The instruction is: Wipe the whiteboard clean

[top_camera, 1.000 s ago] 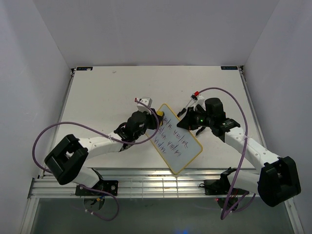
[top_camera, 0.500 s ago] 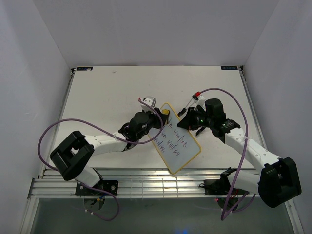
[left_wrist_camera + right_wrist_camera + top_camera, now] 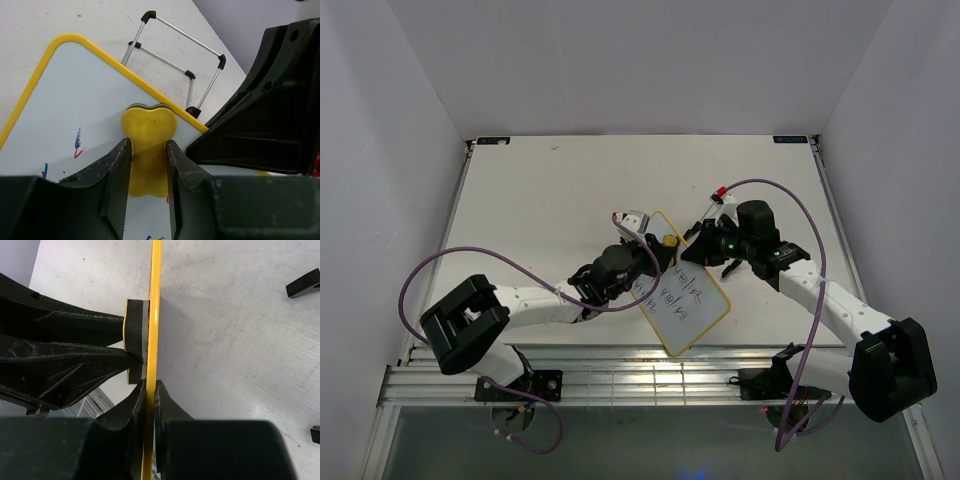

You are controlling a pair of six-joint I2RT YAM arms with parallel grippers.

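Observation:
The whiteboard [image 3: 692, 300], yellow-framed with blue and red handwriting on its lower part, is held tilted up off the table. My right gripper [image 3: 704, 243] is shut on its upper right edge; in the right wrist view the jaws [image 3: 150, 390] pinch the yellow frame [image 3: 156, 295] edge-on. My left gripper [image 3: 656, 252] is shut on the yellow eraser [image 3: 669, 241] and presses it against the board's face near the top corner. In the left wrist view the eraser [image 3: 149, 131] sits between my fingers on the white surface [image 3: 70, 105], with pen marks to its lower left.
The board's wire stand with black feet [image 3: 175, 55] lies on the table behind the board. Two small black pieces [image 3: 304, 283] lie on the table to the right. Purple cables loop off both arms. White walls close in three sides.
My left gripper has moved right with the eraser along the board's upper right edge. The writing on the upper part of the board is gone. The right gripper has held its grip.

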